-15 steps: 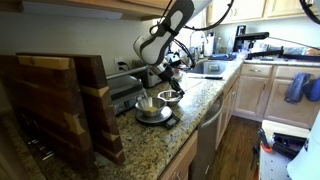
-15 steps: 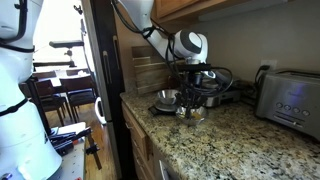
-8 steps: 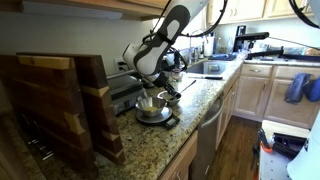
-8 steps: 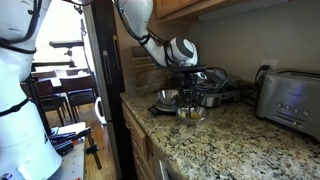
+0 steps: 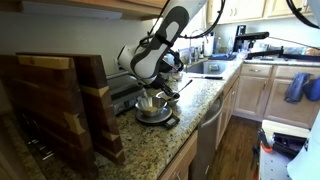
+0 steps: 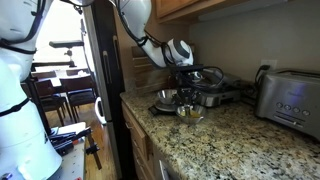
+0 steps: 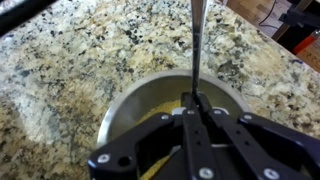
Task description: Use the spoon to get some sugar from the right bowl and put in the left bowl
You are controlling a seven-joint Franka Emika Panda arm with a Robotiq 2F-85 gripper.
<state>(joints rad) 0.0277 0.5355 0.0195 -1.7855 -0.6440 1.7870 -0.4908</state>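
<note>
Wrist view looks down on the shiny metal right bowl (image 7: pixel 128 106) with its yellowish-tan inside, standing on the speckled granite tabletop (image 7: pixel 70 50). The black fingers (image 7: pixel 187 125) are nearly closed on the thin, dark spoon (image 7: pixel 195 45), whose shaft runs from the pinch across the bowl and out past the top edge, so its tip is out of sight. No pale sugar can be made out on the spoon. In an exterior view the metal left bowl (image 5: pixel 171 97) sits just beside, clear of the arm. Judging by this, the spoon is picked up and now scooping in the right bowl. Whether it holds sugar yet cannot be told. Carrying it to the left bowl and tipping it out appears to be what remains.
</note>
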